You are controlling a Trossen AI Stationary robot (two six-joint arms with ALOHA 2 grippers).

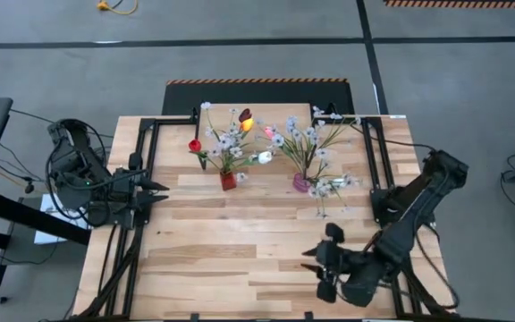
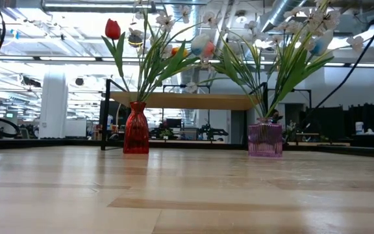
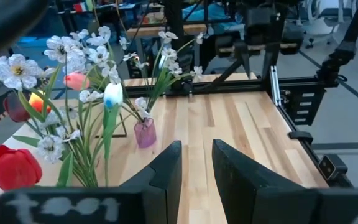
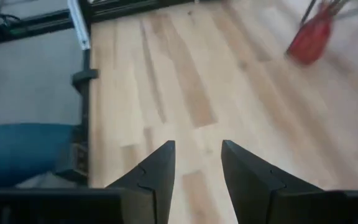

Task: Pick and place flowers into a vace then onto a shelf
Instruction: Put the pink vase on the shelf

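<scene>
Left tool (image 1: pixel 161 193) parted (empty), right tool (image 1: pixel 314 261) parted

Straight down on the whole table (image 1: pixel 240 241) from overhead. Level across it from tabletop height. Red vase (image 2: pixel 136 128) shared with the right wrist view.

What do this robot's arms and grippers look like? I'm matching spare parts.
Both arms are dark, jointed and near-black. The left gripper and right gripper each have two flat, angular black fingers. Black cables loop beside the left arm; no markings are legible.
</scene>
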